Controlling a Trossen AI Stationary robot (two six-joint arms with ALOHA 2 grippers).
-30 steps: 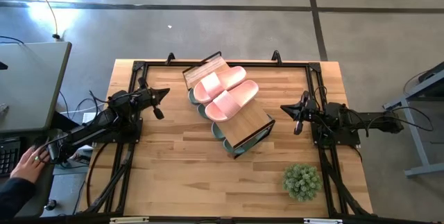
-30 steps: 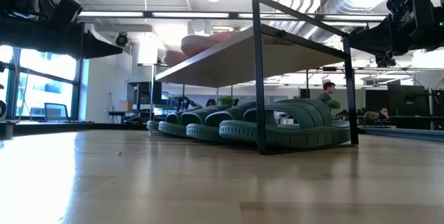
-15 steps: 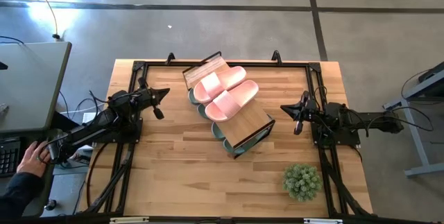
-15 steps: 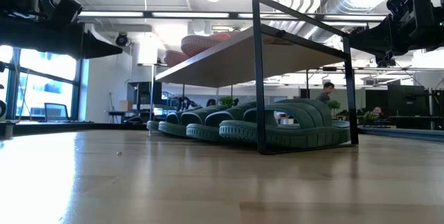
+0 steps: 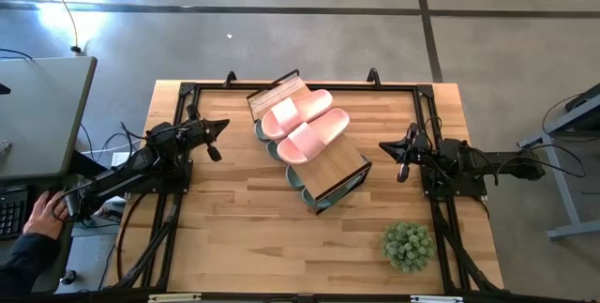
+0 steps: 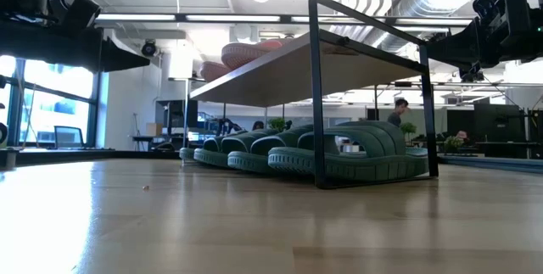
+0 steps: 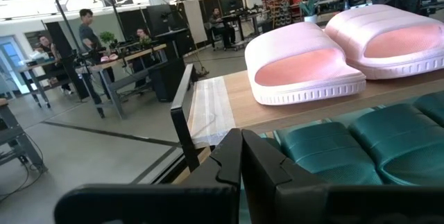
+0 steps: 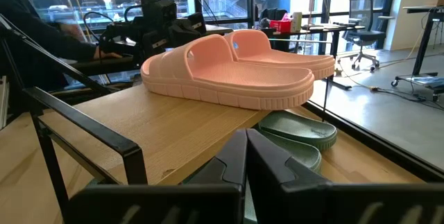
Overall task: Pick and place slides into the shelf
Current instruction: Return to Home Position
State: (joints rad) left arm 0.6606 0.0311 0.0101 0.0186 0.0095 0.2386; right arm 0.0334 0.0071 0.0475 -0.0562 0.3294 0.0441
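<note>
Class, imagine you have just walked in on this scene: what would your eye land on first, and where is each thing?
The two pale pink slides stand out, lying side by side on top of the shelf at the table's middle. Under its plank, a row of green slides is tucked in. The left gripper and right gripper hang off to either side, fingers shut, touching nothing.

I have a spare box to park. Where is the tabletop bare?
The widest bare tabletop lies between the shelf, the left arm and the potted plant. The middle is crowded: pink slides on top, green slides underneath.
</note>
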